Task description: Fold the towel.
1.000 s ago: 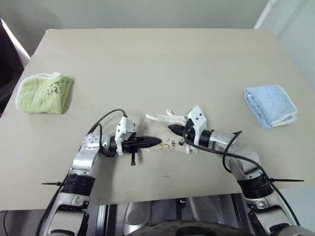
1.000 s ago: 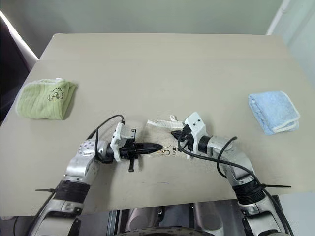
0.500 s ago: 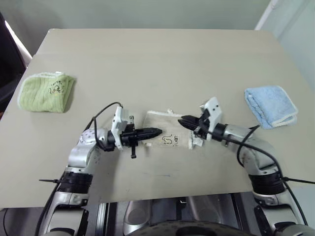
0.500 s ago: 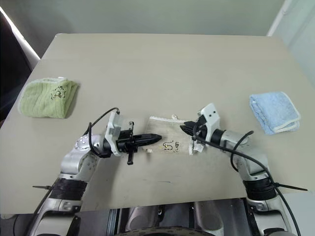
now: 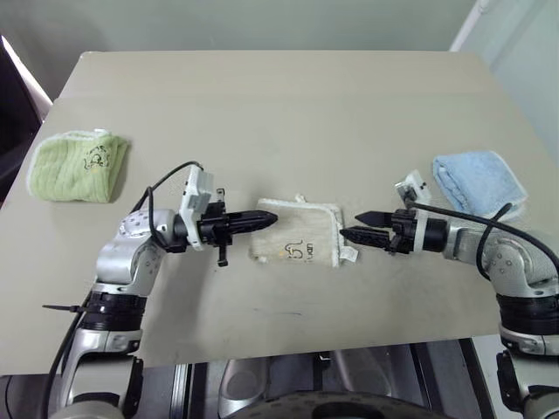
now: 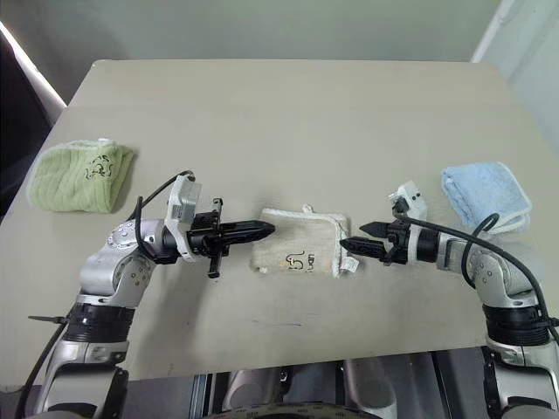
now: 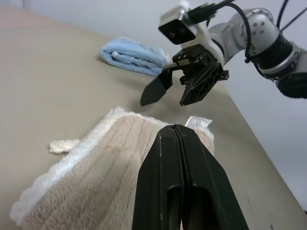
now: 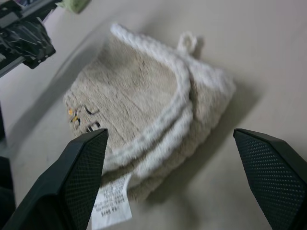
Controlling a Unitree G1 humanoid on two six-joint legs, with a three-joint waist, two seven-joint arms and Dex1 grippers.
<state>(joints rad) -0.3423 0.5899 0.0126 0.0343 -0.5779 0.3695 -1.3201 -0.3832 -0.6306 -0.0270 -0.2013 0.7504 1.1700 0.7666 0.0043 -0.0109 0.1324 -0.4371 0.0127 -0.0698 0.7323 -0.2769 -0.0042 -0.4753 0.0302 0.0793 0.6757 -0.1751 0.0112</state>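
The beige towel [image 5: 297,236] with white corded edging lies folded into a small rectangle near the table's front middle. Its printed emblem faces up and a white tag sticks out on the right. My left gripper [image 5: 272,217] is shut, points right, and has its tip over the towel's left edge with nothing in it. In the left wrist view its fingers [image 7: 178,158] are pressed together above the towel [image 7: 91,177]. My right gripper [image 5: 353,225] is open just right of the towel and points at it. Its fingers [image 8: 84,165] stand wide apart in front of the towel [image 8: 139,105].
A light green folded towel [image 5: 75,166] lies at the table's left edge. A light blue folded towel [image 5: 479,180] lies at the right, close behind my right forearm. The table's front edge [image 5: 288,345] runs just below both arms.
My right gripper has opened, let go of the towel and drawn back to the right. My left gripper has risen a little at the towel's left edge. The towel now lies folded.
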